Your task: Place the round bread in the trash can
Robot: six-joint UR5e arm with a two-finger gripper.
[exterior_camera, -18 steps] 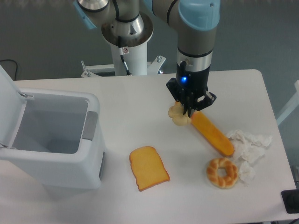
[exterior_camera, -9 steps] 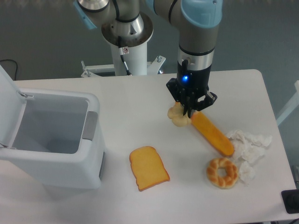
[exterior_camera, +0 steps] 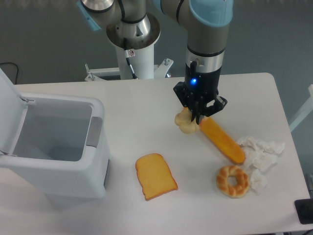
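Observation:
The round bread (exterior_camera: 184,122), a small pale lumpy bun, is held in my gripper well above the table, just right of its middle, overlapping the upper end of a long orange baguette (exterior_camera: 222,141) in the view. My gripper (exterior_camera: 198,116) points straight down over the bun's right edge, its black fingers drawn together on that edge. The fingertips hide part of the spot where bun and baguette overlap in the view. The trash can (exterior_camera: 100,161), a large white-grey bin, stands at the left with its lid (exterior_camera: 7,98) swung open and its inside showing, well apart from the gripper.
A slice of toast (exterior_camera: 155,176) lies at front centre. A golden twisted ring bread (exterior_camera: 233,180) rests beside crumpled white paper (exterior_camera: 260,152) at the right. The arm's base (exterior_camera: 133,34) stands behind the table. A dark object (exterior_camera: 305,211) pokes in at the lower right corner.
The gripper has barely moved, and the round bread has barely shifted with it. Nothing else has moved.

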